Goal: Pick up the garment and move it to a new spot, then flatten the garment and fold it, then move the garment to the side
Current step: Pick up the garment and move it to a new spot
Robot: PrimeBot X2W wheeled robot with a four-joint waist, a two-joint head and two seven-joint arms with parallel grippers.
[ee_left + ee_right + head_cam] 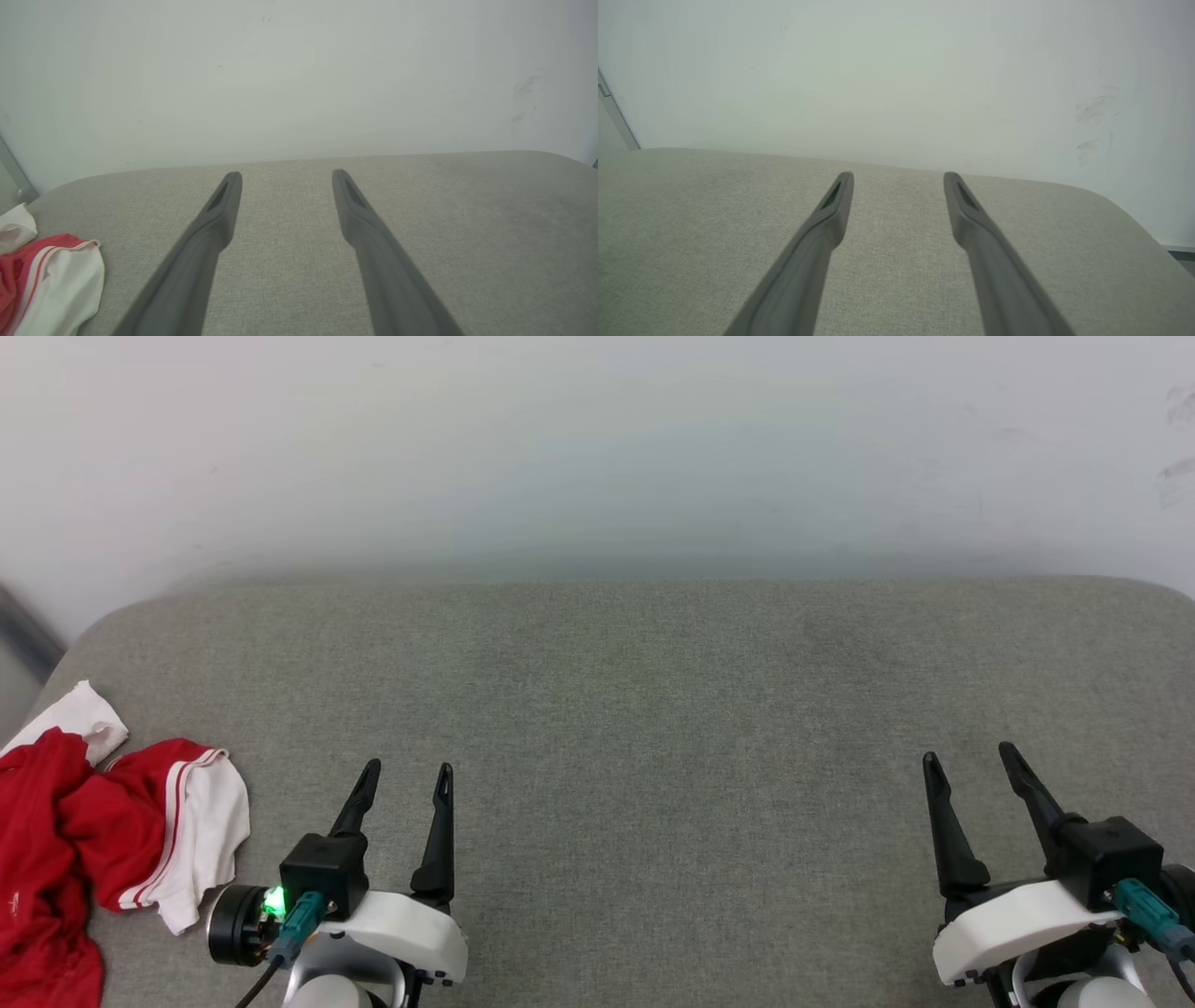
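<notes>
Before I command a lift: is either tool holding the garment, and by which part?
Nothing is held. The left tool and the right tool are both open above the grey cushion; the garment lies crumpled at the far left.

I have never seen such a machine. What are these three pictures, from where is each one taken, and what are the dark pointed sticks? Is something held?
This is a robot with two arms. The head view comes from a camera on its head, looking down at a grey padded surface in front of a pale wall. The dark sticks are the two fingers of the left gripper and of the right gripper. The two wrist views come from a camera on each wrist, looking along that arm's own fingers. Both pairs of jaws stand open and hold nothing. The garment, a crumpled red shirt with white sleeve ends, lies at the left edge of the surface, to the left of the left gripper and not between its jaws.
</notes>
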